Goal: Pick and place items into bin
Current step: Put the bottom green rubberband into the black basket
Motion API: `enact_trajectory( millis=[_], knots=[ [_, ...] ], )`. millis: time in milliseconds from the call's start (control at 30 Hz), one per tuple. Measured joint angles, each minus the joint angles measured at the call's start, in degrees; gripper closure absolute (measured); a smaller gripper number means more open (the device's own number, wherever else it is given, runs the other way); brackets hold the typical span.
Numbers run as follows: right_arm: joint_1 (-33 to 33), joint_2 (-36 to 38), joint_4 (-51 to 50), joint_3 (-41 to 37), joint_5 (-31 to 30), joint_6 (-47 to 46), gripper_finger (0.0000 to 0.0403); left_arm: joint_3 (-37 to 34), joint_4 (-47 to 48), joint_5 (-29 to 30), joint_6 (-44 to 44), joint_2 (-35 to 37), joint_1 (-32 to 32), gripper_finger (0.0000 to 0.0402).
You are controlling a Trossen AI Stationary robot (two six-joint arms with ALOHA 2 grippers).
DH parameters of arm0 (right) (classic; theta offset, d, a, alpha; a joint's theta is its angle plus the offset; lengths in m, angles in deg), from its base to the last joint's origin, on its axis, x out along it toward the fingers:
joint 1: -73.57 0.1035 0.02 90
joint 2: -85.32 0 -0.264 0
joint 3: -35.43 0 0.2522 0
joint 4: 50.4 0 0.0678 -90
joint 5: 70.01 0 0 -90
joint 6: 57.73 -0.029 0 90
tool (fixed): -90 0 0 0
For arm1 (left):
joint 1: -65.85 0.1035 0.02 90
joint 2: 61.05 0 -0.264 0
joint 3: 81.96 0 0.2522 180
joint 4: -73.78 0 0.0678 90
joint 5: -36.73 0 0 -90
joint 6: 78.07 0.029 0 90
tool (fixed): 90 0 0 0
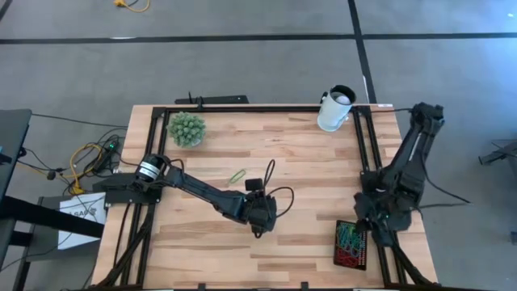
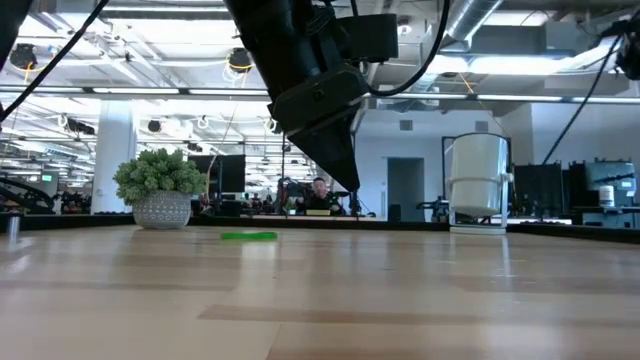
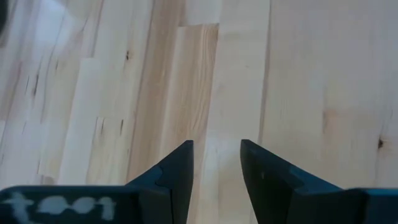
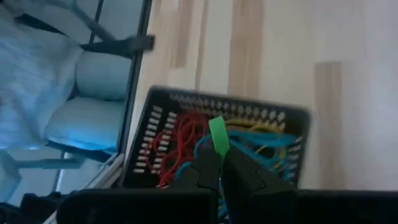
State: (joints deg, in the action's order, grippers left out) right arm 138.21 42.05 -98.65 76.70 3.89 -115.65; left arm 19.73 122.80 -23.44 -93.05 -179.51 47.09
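Both hands: left hand [image 3: 216, 163] open mid-table; right hand [image 4: 219, 163] grips green band [image 4: 218, 138] over edge bin [image 4: 292, 118].

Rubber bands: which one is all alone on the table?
The green rubber band, lying flat on the bare wood near the left gripper. The other bands are piled together in the black bin.
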Motion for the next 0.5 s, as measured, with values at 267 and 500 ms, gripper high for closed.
enact_trajectory(
  millis=[267, 500],
  knots=[
    [7.51, -10.59, 17.00, -2.82, -0.48, -7.05, 0.0401, -0.03, -0.01, 0.00, 0.26, -0.01, 0.19, 0.0278],
    [6.14, -21.22, 21.04, -2.84, -0.23, -11.13, 0.0382, -0.03, -0.01, 0.02, 0.26, 0.00, 0.78, 0.0278]
  ],
)
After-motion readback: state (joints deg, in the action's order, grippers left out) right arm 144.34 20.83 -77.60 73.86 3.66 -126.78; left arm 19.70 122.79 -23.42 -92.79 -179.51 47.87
